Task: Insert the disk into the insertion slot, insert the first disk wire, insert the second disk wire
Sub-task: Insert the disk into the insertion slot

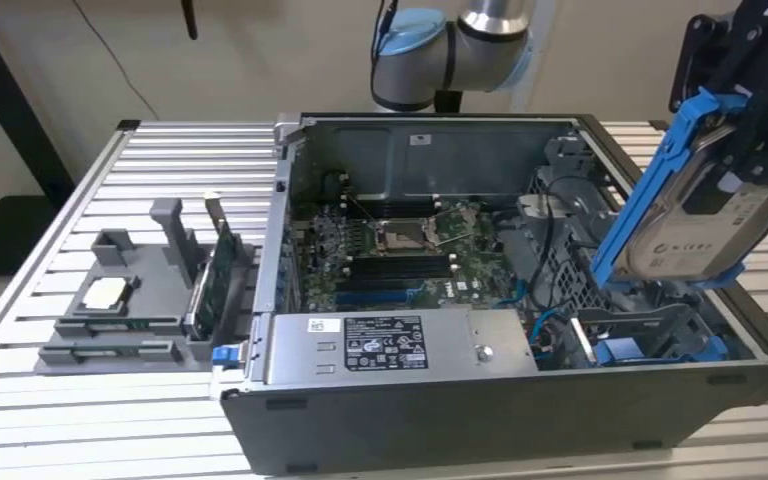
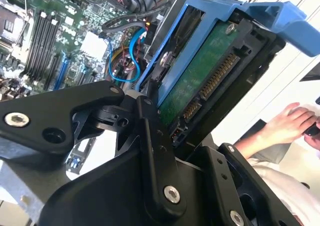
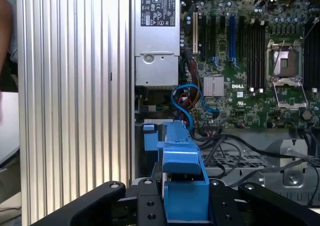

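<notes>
My gripper (image 1: 755,118) is shut on the disk (image 1: 684,215), a silver-grey drive with a white label in a bright blue carrier. The disk hangs upright and tilted above the case's corner at the exterior view's right. Below it lies the insertion slot (image 1: 651,335), a dark grey bay with blue plastic fittings. In the second wrist view the black fingers (image 2: 150,131) clamp the disk's green circuit side (image 2: 200,76). In the first wrist view the blue carrier (image 3: 182,186) sits between the fingers, over the slot (image 3: 150,136). Blue wires (image 1: 544,320) curl inside the case beside the slot.
The open computer case (image 1: 491,420) holds a motherboard (image 1: 398,245) and a grey labelled power-supply box (image 1: 384,345). A grey stand (image 1: 131,300) with cards sits on the slatted table (image 1: 117,420) at the exterior view's left. A person's hand (image 2: 285,126) is nearby.
</notes>
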Controlling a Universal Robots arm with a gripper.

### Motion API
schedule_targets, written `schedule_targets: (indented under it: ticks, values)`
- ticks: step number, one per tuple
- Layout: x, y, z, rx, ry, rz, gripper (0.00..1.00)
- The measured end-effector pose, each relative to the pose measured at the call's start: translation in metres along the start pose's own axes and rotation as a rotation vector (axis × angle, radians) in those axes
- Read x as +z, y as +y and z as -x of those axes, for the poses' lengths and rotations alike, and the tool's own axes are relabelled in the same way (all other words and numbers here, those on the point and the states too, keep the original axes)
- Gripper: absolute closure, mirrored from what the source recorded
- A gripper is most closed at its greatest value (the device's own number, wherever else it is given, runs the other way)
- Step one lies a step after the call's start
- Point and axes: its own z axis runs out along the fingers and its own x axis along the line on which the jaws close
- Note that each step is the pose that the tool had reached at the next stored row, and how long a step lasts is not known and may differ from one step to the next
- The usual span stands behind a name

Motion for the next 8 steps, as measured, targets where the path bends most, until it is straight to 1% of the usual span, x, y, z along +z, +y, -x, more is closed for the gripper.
schedule_targets:
  ticks: [8]
  values:
    - [0.0029, -0.0001, 0.0, 0.0, 0.0006, 0.0, 0.67]
